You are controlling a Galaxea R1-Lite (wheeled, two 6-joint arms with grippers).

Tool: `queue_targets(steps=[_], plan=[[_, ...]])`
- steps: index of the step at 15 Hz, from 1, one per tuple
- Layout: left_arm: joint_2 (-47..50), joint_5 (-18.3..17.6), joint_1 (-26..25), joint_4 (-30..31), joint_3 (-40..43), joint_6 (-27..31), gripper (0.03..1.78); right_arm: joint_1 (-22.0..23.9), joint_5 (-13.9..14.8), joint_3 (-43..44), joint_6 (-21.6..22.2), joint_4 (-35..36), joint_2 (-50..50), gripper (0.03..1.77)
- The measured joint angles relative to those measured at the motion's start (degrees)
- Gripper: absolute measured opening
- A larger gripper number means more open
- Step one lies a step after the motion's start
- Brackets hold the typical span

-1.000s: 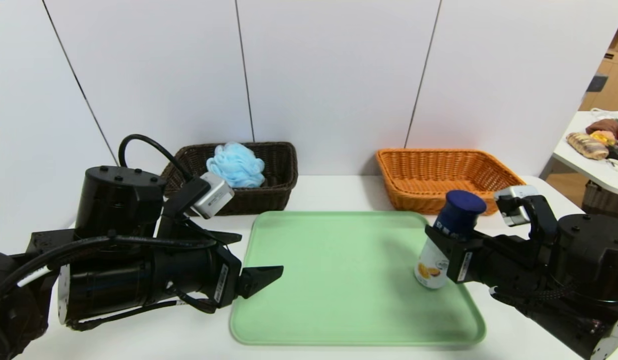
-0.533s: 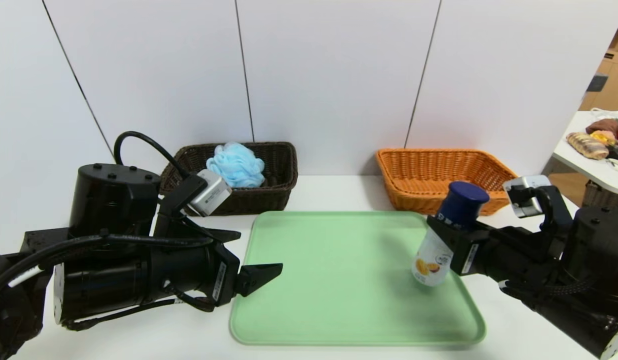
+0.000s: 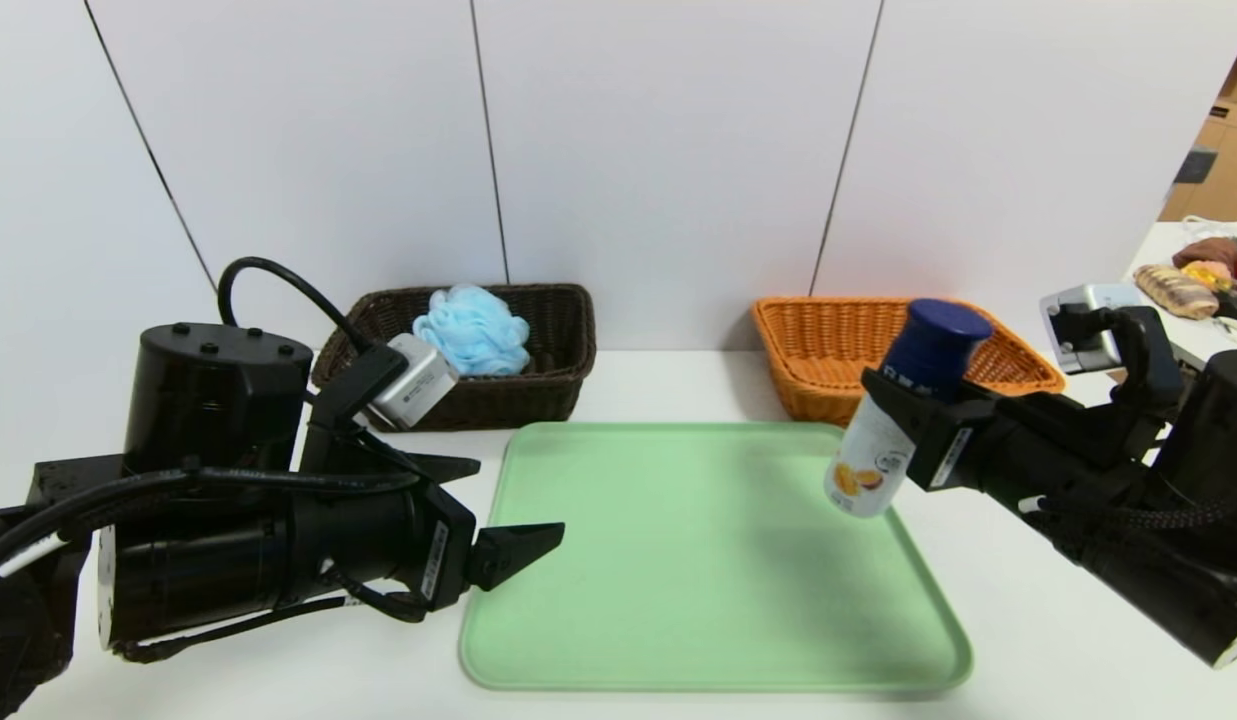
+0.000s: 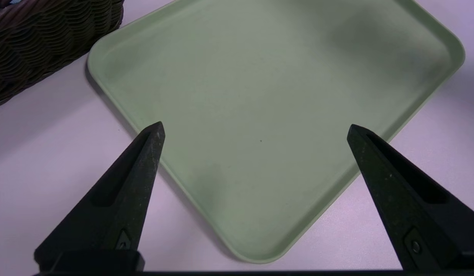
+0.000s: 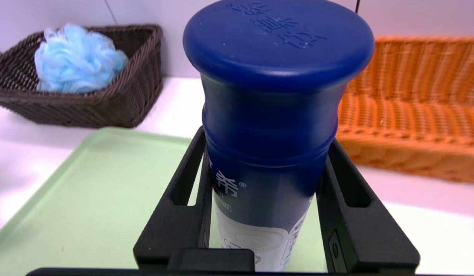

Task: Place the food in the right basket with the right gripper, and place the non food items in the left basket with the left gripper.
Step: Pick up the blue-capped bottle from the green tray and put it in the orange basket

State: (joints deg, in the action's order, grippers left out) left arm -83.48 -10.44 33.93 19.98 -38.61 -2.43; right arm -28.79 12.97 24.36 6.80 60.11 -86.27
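- Head view shows the right claw (image 3: 903,440) clamped on the bottle (image 3: 893,420), just under its dark blue cap, with one finger on each side.
- I think this is the carrying step: the bottle is the food, and it is on its way to the orange basket (image 3: 828,340).
- Hanging in the air, the bottle is off the green tray (image 3: 698,560), above the tray's far right corner and just in front of the orange basket's near wall.
- It leans a bit, with the cap tipped toward the orange basket and the fruit picture end toward the tray.
- Next, I think the claw must carry the bottle over the orange basket's rim, bring it low inside, and only then let go.
- That near wall is what stands in the way, and the bottle's bottom end hangs lower than the rim, so it may bump the wall if it is not lifted a bit more.
- No things show inside the orange basket, so I think there is room to lay the bottle down.
- On the far left of the tray sits the dark brown basket (image 3: 538,345), with the fluffy blue sponge (image 3: 471,330) already inside it.
- I cannot see the white marker pen anywhere, and the tray has nothing on it.
- At the tray's left edge the left claw (image 3: 493,515) waits low over the worktop (image 3: 668,385), with its fingers wide apart and nothing between them.
- It is well away from the bottle's path, so it should not block it.
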Motion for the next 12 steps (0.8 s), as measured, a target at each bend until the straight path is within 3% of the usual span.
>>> queue_targets(steps=[6,12], plan=[[0.62,0.02,0.00,0.02,-0.12,0.04,1.69,1.15,-0.13,10.79,-1.51,-8.22,-0.24,0.76],[0.66,0.00,0.00,0.00,0.09,0.01,1.69,5.25,-0.38,18.92,-2.29,-12.37,-0.88,0.76]])
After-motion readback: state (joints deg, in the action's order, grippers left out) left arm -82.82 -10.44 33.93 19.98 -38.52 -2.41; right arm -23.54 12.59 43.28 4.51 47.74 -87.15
